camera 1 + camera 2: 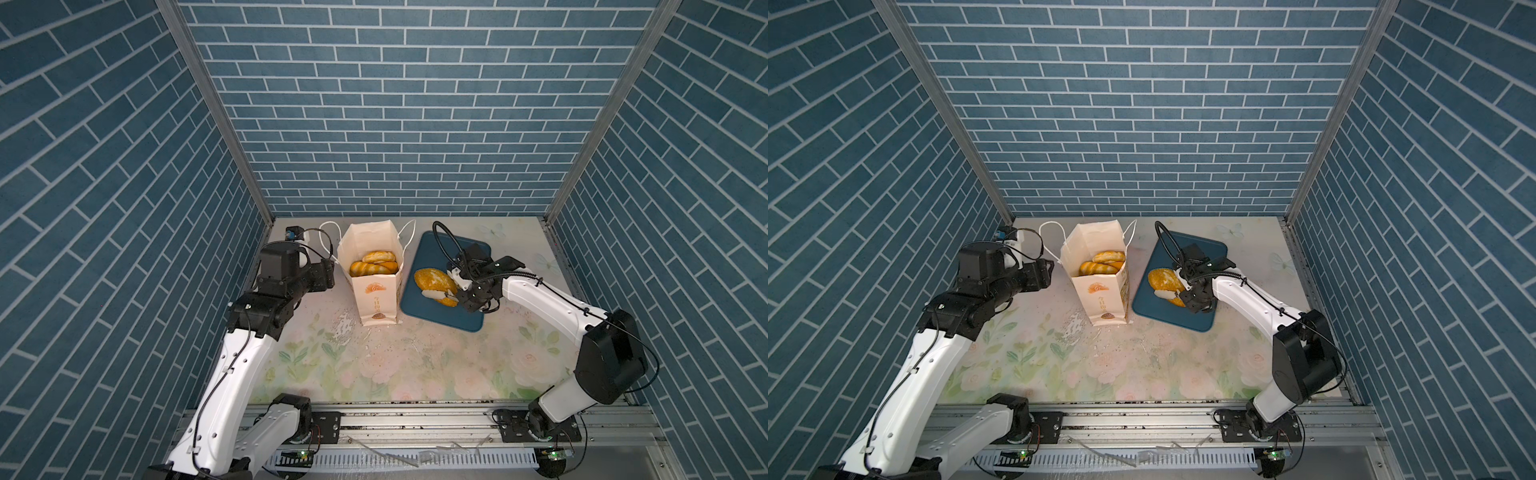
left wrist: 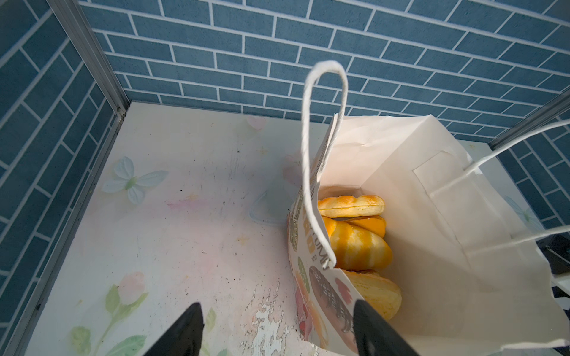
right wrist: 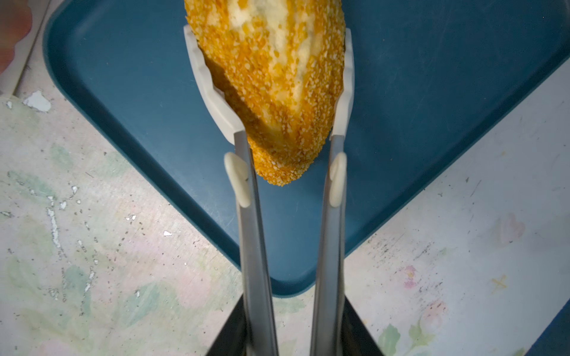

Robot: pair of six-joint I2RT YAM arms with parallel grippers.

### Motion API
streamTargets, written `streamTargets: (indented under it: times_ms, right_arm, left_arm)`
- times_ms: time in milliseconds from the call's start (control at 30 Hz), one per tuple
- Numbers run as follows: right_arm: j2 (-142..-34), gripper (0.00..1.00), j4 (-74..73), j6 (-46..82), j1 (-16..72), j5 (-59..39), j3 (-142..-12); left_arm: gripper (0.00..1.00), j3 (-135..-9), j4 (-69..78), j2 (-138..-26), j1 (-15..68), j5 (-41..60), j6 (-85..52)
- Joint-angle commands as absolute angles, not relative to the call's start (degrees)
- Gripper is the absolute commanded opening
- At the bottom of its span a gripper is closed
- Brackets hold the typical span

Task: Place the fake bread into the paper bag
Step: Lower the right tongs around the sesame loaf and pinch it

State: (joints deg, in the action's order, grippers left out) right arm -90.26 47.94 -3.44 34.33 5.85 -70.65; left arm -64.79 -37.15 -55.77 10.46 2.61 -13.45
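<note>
Right tool (image 3: 293, 336): its black fingers are closed on the two steel arms of a pair of tongs (image 3: 256, 246), squeezing them partway together. The tongs' pale scalloped tips press on opposite flanks of the large loaf (image 3: 277, 77), a crumb-coated golden oval with a pale split top. The loaf is over the dark blue tray (image 3: 431, 108); whether it rests there or is raised clear cannot be told.

Right arm: in both top views it rises from the near rail on the right, folds at a black elbow, and its white forearm reaches away and leftward toward the tray's right edge, wrist pitched down.

Left tool (image 2: 277, 305): jaws wide apart, holding nothing. In the top views it sits just beside the left wall of the paper bag (image 1: 376, 291); contact with that wall cannot be confirmed.

Left arm: the white link rises from the near left corner, bends at a black joint, and the wrist turns rightward toward the bag.

Paper bag: upright on the floral tabletop (image 1: 374, 365), mouth open, just left of the tray, cord handles (image 2: 308, 138) splayed outward. Inside lie a twisted roll (image 2: 351, 205), a striped roll (image 2: 357, 243) and a plain bun (image 2: 376, 292), with another orange piece partly hidden beneath them
</note>
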Motion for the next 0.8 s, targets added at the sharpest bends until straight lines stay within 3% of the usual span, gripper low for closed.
streamTargets:
  times_ms: [0, 233, 767]
  right_arm:
    - [-90.04, 0.32, 47.44, -2.76, 34.19, 5.36, -71.88]
    - [-86.27, 0.26, 49.31, -0.93, 34.19, 6.19, -72.33]
    - [-78.58, 0.20, 54.99, 5.47, 34.19, 8.50, -77.27]
  left_arm:
    - [0.78, -65.63, -37.01, -55.55, 10.19, 2.91, -12.93]
    - [0.78, -66.08, -36.98, -55.63, 10.06, 3.34, -12.83]
    - [0.78, -66.65, -37.28, -55.49, 10.11, 4.39, -13.03]
